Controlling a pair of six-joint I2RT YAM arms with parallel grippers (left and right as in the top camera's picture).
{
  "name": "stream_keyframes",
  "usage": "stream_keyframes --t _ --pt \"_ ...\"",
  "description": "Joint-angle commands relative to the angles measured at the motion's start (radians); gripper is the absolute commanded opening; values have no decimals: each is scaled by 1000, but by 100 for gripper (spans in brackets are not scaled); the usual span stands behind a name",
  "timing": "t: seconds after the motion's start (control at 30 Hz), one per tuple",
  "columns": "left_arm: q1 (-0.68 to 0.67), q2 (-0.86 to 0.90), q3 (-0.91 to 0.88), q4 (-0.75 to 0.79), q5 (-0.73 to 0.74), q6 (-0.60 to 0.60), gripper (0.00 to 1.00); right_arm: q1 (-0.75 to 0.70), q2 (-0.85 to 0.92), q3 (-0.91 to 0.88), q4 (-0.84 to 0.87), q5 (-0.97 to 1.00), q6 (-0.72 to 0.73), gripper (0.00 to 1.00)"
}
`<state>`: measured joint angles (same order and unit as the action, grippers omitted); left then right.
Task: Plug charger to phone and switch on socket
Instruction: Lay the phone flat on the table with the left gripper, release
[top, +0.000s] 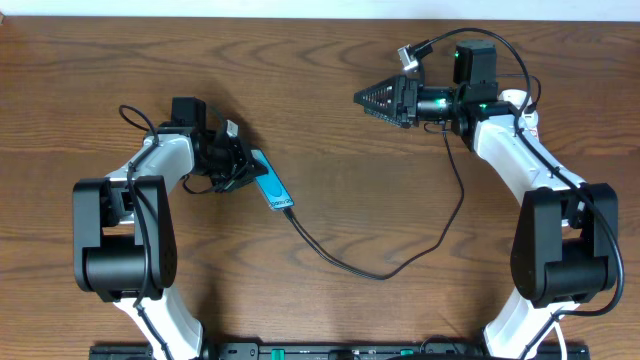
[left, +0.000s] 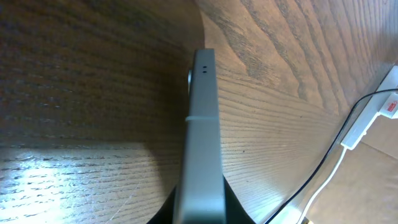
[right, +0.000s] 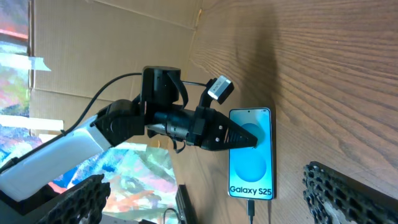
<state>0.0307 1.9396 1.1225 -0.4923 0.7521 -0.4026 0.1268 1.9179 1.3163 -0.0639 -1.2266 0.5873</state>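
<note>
Because the phone (top: 272, 186) is a thin, rigid slab, light but likely slippery, my left end effector (top: 247, 166) is clenched across its thickness nearer the end away from the charger, holding it at a slant, screen upward. The limp charger (top: 384, 277) looks seated in the phone's end and is best taken just behind the plug; my right end effector (top: 372, 98) hangs released, well apart.

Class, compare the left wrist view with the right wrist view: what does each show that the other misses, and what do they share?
Left wrist only: the white power strip with a red-marked switch, plus its white cord.
Right wrist only: the small rectangular smartphone face-on, its teal-blue screen reading Galaxy S25, and the open right fingers.
Both: the smartphone, edge-on from the left wrist, gripped by the left fingers; the thin black charger cable; the brown wooden table.
</note>
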Motion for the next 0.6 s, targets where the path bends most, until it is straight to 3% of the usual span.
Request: stream_keyframes --t 0.0,0.13,0.3,0.47,0.57 --pt "2 2 11 -5 -9 17 13 6 -3 17 -1 -22 -20 99" --pt "2 2 11 -5 -9 17 26 6 -3 17 0 -22 -21 99" --pt "2 2 11 -5 -9 17 27 6 -3 17 0 -22 -21 99" --pt "2 2 11 -28 -9 18 46 6 -3 17 0 -22 -21 99" --pt "2 2 11 -39 -9 22 49 6 -3 17 0 -22 -21 99"
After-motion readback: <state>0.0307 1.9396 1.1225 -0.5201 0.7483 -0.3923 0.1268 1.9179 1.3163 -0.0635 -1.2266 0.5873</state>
